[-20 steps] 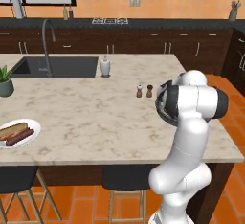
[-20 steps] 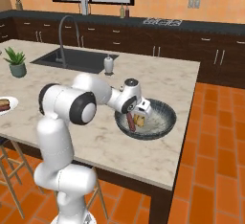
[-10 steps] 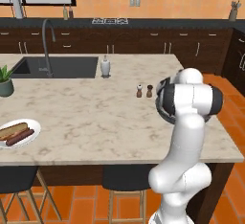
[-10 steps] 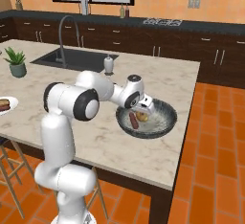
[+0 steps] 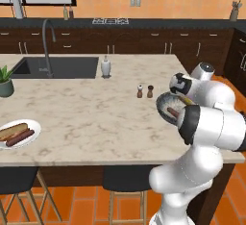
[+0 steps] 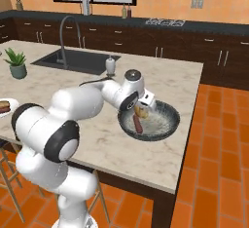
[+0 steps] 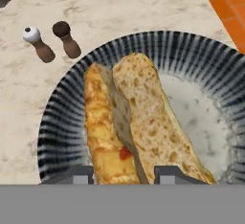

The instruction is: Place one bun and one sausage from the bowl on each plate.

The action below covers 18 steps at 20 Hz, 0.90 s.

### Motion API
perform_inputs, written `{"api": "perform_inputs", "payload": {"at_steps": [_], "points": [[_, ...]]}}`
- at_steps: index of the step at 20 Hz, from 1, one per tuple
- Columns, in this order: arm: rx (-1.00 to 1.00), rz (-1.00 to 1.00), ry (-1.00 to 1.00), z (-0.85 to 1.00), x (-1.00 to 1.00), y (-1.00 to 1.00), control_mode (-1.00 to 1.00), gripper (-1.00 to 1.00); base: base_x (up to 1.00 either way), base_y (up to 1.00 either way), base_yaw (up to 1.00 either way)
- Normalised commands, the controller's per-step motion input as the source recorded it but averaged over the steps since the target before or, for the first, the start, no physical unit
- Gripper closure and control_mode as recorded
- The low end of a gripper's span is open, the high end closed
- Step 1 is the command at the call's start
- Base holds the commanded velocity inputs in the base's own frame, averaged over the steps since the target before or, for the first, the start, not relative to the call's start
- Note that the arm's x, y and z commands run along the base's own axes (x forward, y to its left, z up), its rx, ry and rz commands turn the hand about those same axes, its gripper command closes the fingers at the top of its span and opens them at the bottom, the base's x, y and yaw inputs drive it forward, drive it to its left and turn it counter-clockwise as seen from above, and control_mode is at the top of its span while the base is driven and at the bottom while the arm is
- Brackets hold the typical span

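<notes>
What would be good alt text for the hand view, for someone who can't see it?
A split bun lies in a dark ribbed bowl, seen from just above, with the pincer closed on its near end. Two small shakers stand on the marble counter beyond the bowl.

The marble counter [image 5: 86, 118] is carrying the dark bowl [image 6: 165, 124], a white plate [image 5: 21, 140], two shakers [image 5: 144, 91], a dispenser [image 5: 105, 67] and a potted plant [image 5: 5, 81].
</notes>
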Motion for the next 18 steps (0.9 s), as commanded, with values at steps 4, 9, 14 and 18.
{"api": "perform_inputs", "payload": {"at_steps": [4,9,14,18], "points": [[0.0,0.0,-0.04,0.99,-1.0,0.53,-1.0,1.0,0.0,0.0,0.0],[0.0,-0.01,0.0,0.86,-1.0,0.39,-1.0,1.0,0.0,0.0,0.0],[0.0,-0.02,0.01,0.45,-0.8,0.23,1.0,1.0,-0.2,0.08,0.0],[0.0,0.0,0.0,0.0,0.0,0.0,1.0,1.0,-1.0,0.9,0.0]]}}
